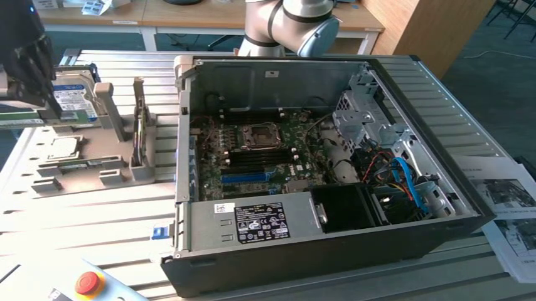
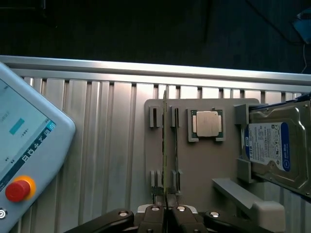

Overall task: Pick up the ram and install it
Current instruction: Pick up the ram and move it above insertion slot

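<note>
Gripper poised over the parts holder beside the open computer case [image 1: 318, 266]

My arm [image 1: 293, 22] rises behind the case. My gripper [image 2: 167, 216] hangs above the grey holder [image 2: 204, 170], jaws pinched almost together and grasping the ram. Another ram [image 2: 165, 145] stick stands on edge in its slots beside the CPU chip [image 2: 207, 124].

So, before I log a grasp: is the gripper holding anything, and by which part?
The ram is held by its edge, lifted clear of the holder.
</note>
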Robot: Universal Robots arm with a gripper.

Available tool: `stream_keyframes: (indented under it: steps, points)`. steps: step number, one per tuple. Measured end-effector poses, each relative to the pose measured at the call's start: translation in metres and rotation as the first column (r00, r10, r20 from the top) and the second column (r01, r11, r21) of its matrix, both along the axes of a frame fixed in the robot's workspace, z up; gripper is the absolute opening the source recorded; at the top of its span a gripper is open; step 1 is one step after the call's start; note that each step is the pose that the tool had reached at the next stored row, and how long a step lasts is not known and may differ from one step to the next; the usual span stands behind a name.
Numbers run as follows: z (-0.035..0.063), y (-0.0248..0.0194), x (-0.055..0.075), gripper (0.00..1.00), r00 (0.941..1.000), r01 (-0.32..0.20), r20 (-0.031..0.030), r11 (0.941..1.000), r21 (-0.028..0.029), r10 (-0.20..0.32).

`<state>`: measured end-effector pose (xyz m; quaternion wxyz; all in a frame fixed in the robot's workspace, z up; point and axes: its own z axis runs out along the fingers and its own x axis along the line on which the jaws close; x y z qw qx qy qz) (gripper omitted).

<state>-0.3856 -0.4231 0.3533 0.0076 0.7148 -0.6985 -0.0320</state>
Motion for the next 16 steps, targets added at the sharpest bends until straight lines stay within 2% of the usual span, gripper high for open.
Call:
stream_keyframes:
  steps: [10, 16]
  points:
    - [0.0284, 0.0000, 0.000, 0.12, 1.0000, 0.000, -0.0001, 1.0000, 0.0000, 0.000]
    - [0.0315, 0.0000, 0.000, 0.12, 1.0000, 0.000, 0.0000, 1.0000, 0.0001, 0.000]
